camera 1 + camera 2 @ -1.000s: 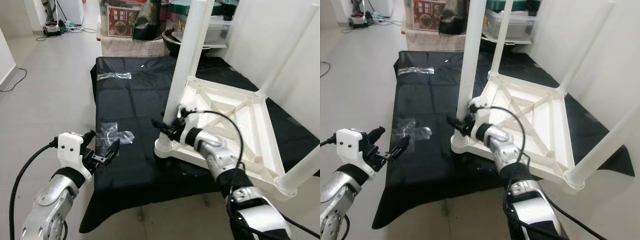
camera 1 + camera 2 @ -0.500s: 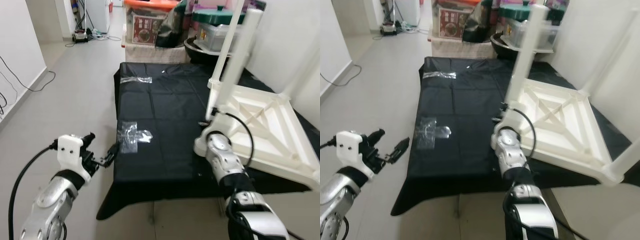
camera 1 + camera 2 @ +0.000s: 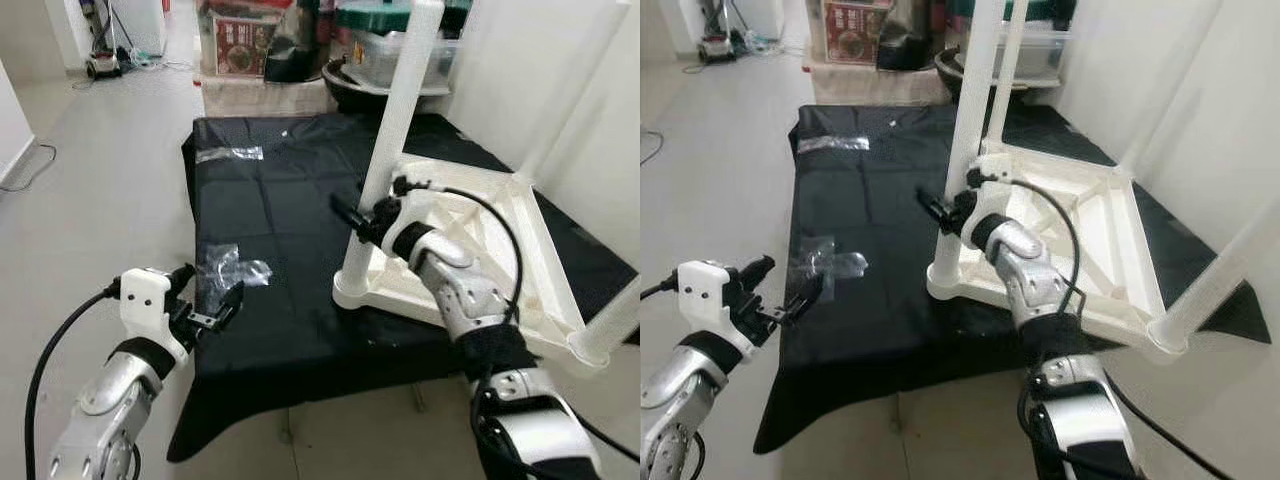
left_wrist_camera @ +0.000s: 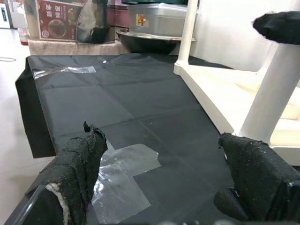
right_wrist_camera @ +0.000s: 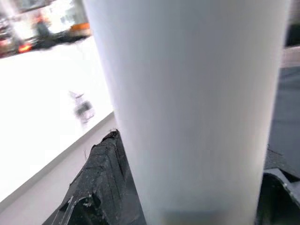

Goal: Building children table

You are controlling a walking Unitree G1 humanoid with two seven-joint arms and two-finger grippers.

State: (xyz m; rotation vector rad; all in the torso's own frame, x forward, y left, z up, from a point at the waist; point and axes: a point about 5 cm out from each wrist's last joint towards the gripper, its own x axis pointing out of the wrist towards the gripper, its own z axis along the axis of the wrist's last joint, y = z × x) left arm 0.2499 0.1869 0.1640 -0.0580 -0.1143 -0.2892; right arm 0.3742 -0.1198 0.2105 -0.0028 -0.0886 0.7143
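The white plastic children's table [image 3: 500, 240] lay upside down on a low surface draped in black cloth [image 3: 280, 220], its round white legs pointing up. The right gripper [image 3: 362, 225] was at the nearest white leg [image 3: 392, 150], partway up it, with one black finger [image 5: 101, 178] on each side of the post; it appeared to be clamped on the leg, though the blurred wrist view left actual contact a little uncertain. The left gripper [image 3: 208, 312] hung off the near edge of the cloth, well to the left of the table, its fingers [image 4: 79, 159] spread apart and holding nothing. Just beyond it lay some clear tape stuck to the cloth, and farther off a second strip of clear tape [image 3: 228, 153].
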